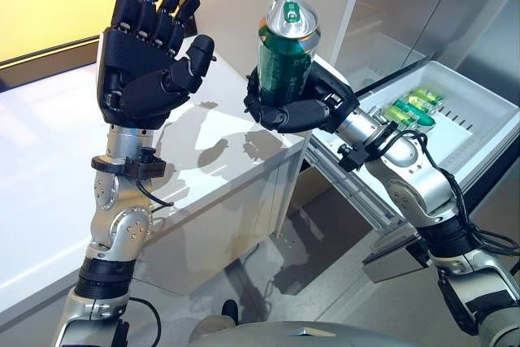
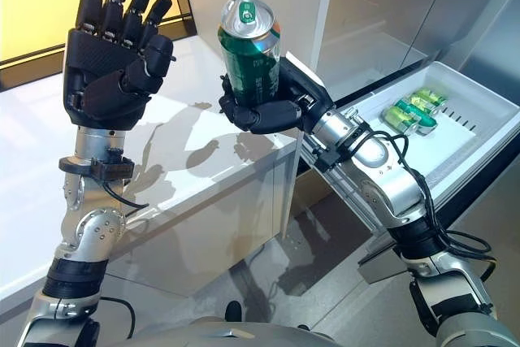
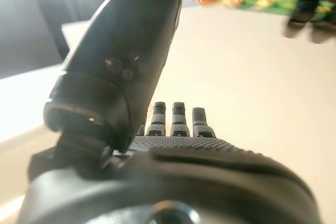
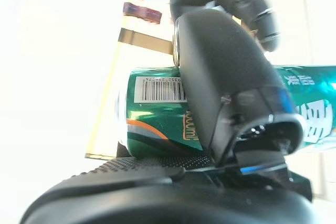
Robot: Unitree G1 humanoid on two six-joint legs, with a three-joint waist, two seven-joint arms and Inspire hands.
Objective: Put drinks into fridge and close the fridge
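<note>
Gripping a green can (image 1: 286, 46) upright, your right hand (image 1: 296, 107) hovers over the counter (image 1: 49, 168) corner; left hand (image 1: 142, 62) raised, fingers spread; drawer (image 1: 479, 119) holds seemingly similar cans (image 1: 413, 108).

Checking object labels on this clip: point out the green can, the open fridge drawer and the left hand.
green can (image 1: 286, 53): left eye view, on its side wall.
fridge drawer (image 1: 479, 101): left eye view, on its white floor.
left hand (image 2: 101, 67): right eye view, on the palm.

2 silver-grey jointed arms with black bands and cables; the left hand (image 1: 145, 79) and right hand (image 1: 294, 107) are matte black, textured palms.
</note>
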